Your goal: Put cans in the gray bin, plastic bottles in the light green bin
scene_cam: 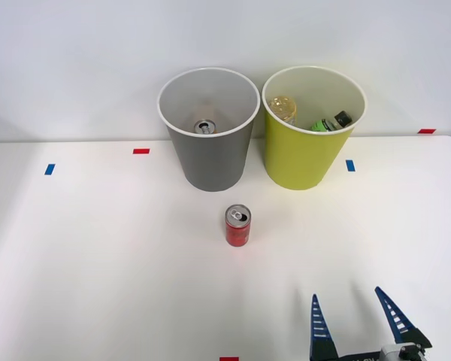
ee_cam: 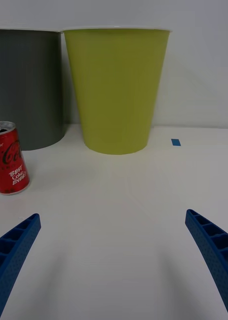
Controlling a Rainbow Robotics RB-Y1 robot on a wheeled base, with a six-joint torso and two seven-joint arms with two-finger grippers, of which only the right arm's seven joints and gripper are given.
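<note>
Aluminium of the red can (scene_cam: 238, 226), upright on the surface near the gray bin (scene_cam: 208, 131), is probably light, slick and dentable, so the wide-open, empty right pincer (scene_cam: 357, 312) should grip its mid-body gently.

The right gripper (ee_cam: 114, 260) hangs low over the white tabletop (ee_cam: 124, 210), its blue ribbed fingers (ee_cam: 211, 247) spread wide and empty. A short red drink can (ee_cam: 9, 159) stands upright before the tall gray plastic bin (ee_cam: 26, 85). The lime-green plastic bin (ee_cam: 116, 87) stands just beside the gray one, with a small blue tape mark (ee_cam: 176, 142) near it.
</note>
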